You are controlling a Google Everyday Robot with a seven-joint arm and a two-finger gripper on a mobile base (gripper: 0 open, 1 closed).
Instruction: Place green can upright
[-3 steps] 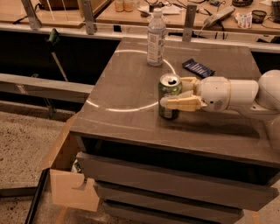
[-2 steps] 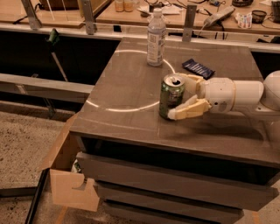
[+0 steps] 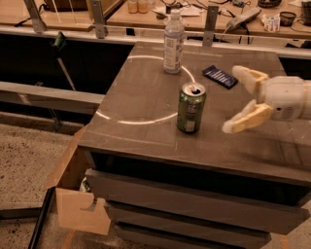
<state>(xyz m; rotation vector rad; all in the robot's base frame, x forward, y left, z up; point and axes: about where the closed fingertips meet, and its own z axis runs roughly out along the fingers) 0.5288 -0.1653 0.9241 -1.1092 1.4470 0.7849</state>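
The green can stands upright on the dark grey table top, near its middle front, silver top with pull-tab facing up. My gripper is open and empty, to the right of the can and clear of it by a short gap. Its two pale fingers are spread wide, one nearer the front and one toward the back. The white arm comes in from the right edge.
A clear plastic bottle with a white label stands behind the can. A dark blue flat packet lies at the back right. A workbench with clutter runs behind. An open cardboard box sits on the floor at the left front.
My gripper has opened, let go of the can and pulled back to the right. The can stays standing upright where it was.
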